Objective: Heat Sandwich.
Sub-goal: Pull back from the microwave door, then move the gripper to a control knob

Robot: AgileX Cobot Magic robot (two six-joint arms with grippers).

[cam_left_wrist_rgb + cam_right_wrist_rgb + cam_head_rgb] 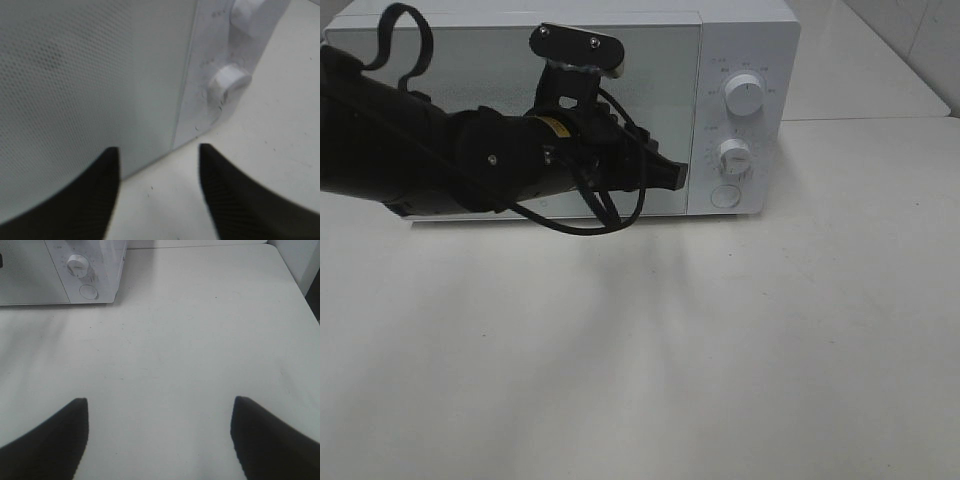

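The sandwich and its pink plate show in no view. The white microwave (650,70) stands at the back of the table with its door shut. My left gripper (675,176) reaches across the door front and sits at the door's right edge, near the control panel. In the left wrist view the left gripper (157,155) is open and empty, with the meshed door (75,75) close ahead and the door seam between the fingertips. My right gripper (160,405) is open and empty above bare table, away from the microwave (30,270); it is out of the exterior view.
The control panel has an upper knob (745,95), a lower knob (733,155) and a round button (724,195). The lower knob (227,82) is just right of the left fingertips. The white table (720,350) spreads in front; its right edge (300,285) shows.
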